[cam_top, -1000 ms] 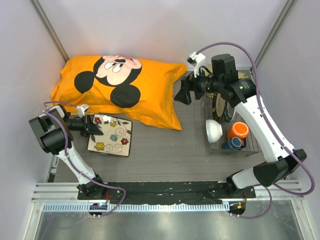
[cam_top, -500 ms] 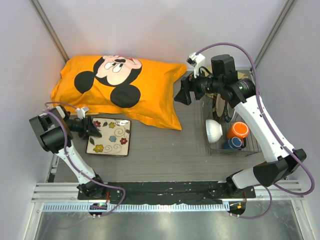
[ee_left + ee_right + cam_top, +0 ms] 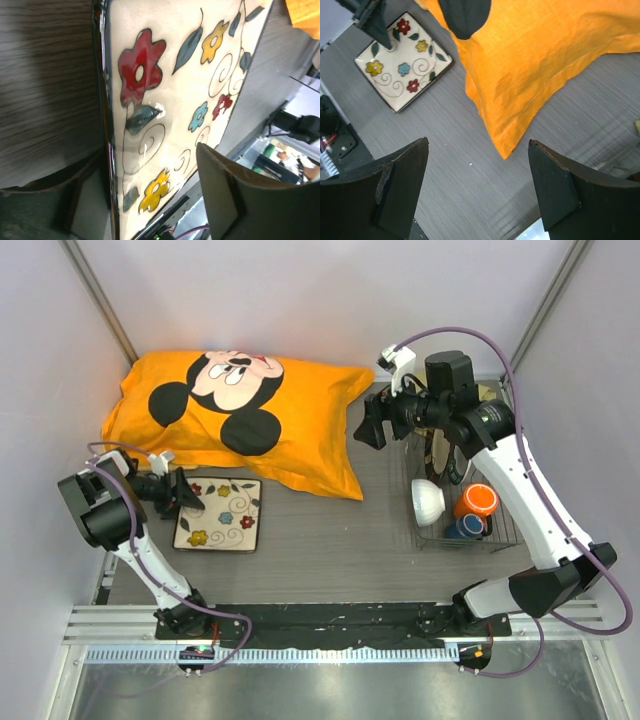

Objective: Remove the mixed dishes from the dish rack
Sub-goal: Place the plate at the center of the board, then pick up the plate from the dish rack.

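**Left gripper** [image 3: 188, 492]: jaws parted, astride the left rim of the square cream floral plate [image 3: 222, 514]. The plate lies flat on the table [image 3: 330, 530], well apart from the dish rack [image 3: 470, 545].
- Hazard: a finger catching that rim on withdrawal would drag or tip the plate.

**Right gripper** [image 3: 365, 428]: jaws wide, empty, hovering between the orange pillow [image 3: 250, 415] and the rack.
- Hazard: a careless descent could knock the white bowl [image 3: 427, 501], which stands on edge beside the orange mug [image 3: 478, 501] and the dark-blue cup [image 3: 466, 527].

**Room:** bare table lies between plate and rack. The pillow's lower edge sits just beside the plate.
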Motion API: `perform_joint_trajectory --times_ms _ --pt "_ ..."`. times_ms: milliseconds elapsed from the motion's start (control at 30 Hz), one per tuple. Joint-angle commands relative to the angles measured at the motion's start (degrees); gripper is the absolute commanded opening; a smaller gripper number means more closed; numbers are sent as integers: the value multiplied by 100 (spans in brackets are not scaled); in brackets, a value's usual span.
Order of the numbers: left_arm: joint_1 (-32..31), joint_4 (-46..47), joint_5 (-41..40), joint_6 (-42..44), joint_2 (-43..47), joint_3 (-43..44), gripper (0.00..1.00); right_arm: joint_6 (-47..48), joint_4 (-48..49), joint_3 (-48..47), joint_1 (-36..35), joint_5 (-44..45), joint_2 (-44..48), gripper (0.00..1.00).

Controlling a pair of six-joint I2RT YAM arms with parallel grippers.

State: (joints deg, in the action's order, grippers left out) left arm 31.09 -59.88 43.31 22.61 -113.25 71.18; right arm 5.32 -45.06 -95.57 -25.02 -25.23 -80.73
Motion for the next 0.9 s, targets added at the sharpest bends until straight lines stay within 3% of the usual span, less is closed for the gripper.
perform_joint_trajectory --times_ms 0,33,200,333,633,867 --pt "28 644 -727 24 382 -43 71 127 129 -58 -21 789 277 86" --pt "20 653 -762 15 426 -43 77 136 111 -58 -12 931 268 86" --pt "20 784 -1017 -55 778 19 81 118 85 56 -21 1757 268 84" --pt "20 785 -1131 -116 1129 150 87 65 321 319 -21 3048 356 84" --pt "-6 486 -833 -152 1859 616 89 39 393 522 128 4789 277 82" --pt "-349 600 -1000 -204 2570 328 90 39 349 627 225 5696 -30 76"
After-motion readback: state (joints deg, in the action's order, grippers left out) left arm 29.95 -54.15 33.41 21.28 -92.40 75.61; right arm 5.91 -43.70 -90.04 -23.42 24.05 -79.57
